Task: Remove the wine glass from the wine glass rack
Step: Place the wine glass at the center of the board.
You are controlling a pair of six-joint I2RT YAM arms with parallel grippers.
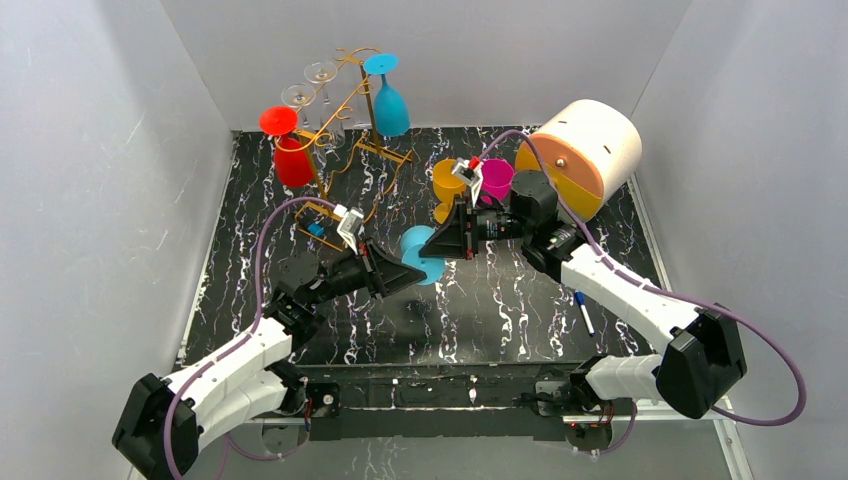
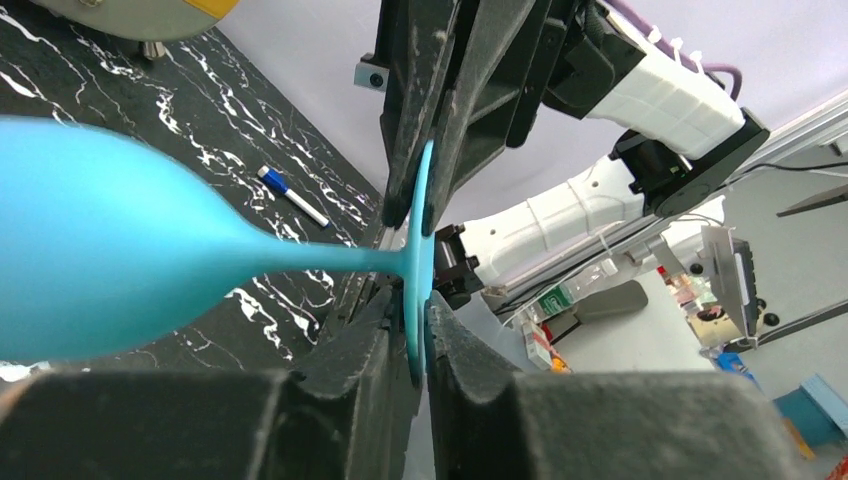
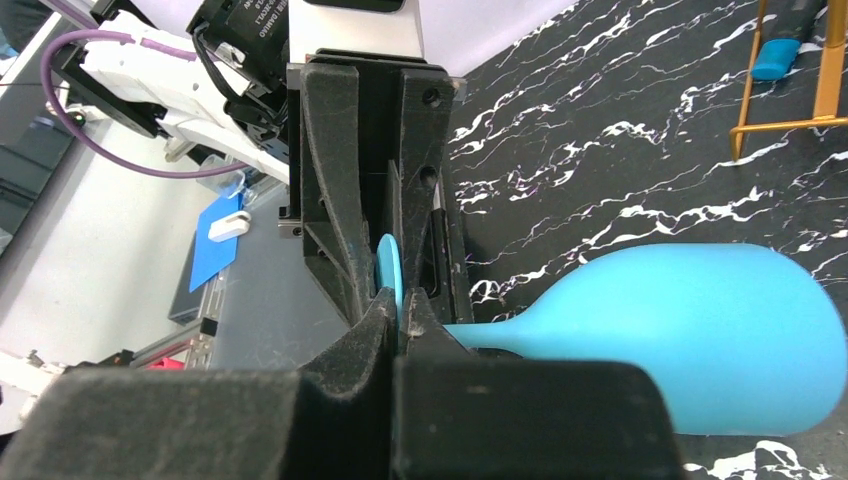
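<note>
A light blue wine glass (image 1: 418, 256) hangs on its side above the table, between both grippers. My left gripper (image 1: 403, 273) is slightly open around the rim of its round foot (image 2: 417, 250), with the bowl (image 2: 100, 250) to the left in the left wrist view. My right gripper (image 1: 436, 243) is shut on the opposite edge of the same foot (image 3: 389, 268), with the bowl (image 3: 700, 330) at the right. The golden wire wine glass rack (image 1: 352, 95) stands at the back left. It holds a red glass (image 1: 291, 150), clear glasses (image 1: 312, 95) and a teal glass (image 1: 389, 102).
A white and yellow cylinder (image 1: 582, 145) lies at the back right. An orange cup (image 1: 447, 180) and a magenta cup (image 1: 496, 178) stand behind my right gripper. A pen (image 1: 584, 313) lies at the right front. A small blue item (image 1: 316, 229) lies by the rack's base (image 3: 790, 125).
</note>
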